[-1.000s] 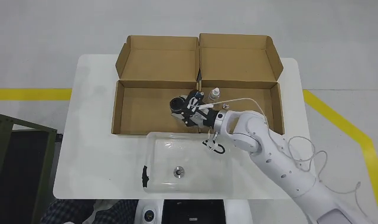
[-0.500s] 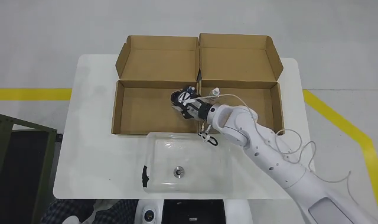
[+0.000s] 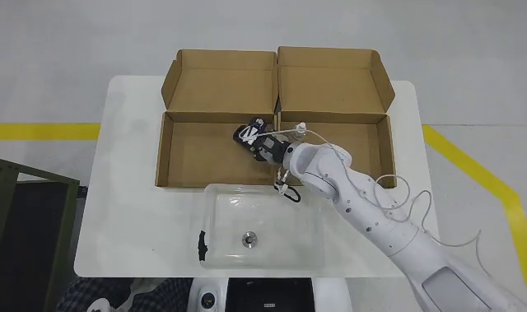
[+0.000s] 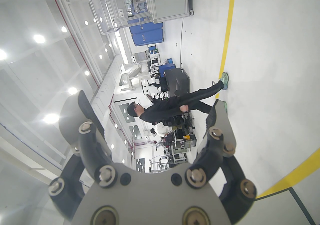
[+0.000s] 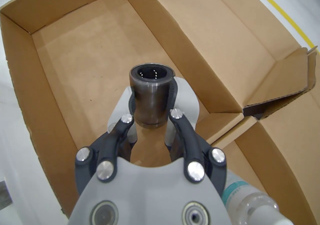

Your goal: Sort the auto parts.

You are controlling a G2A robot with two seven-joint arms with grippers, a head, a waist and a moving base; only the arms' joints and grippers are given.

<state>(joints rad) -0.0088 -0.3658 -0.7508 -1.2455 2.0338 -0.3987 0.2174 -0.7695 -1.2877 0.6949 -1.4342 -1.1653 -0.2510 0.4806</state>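
Right gripper: clenched on a dark metal sleeve, one white pad on each side of its barrel.
Sleeve: hollow; its open end juts out past the fingertips, away from the wrist.
Left box: open cardboard, its bare floor beneath the loaded jaws; the jaws hang near the wall shared with the right box.
Bottle: small and clear, behind the jaws beside the wrist, in the right box.
Clear tray: on the table, behind the right jaws, on the near side of the boxes; holds a small round part.
Left gripper: released, fingers spread wide with nothing between them.
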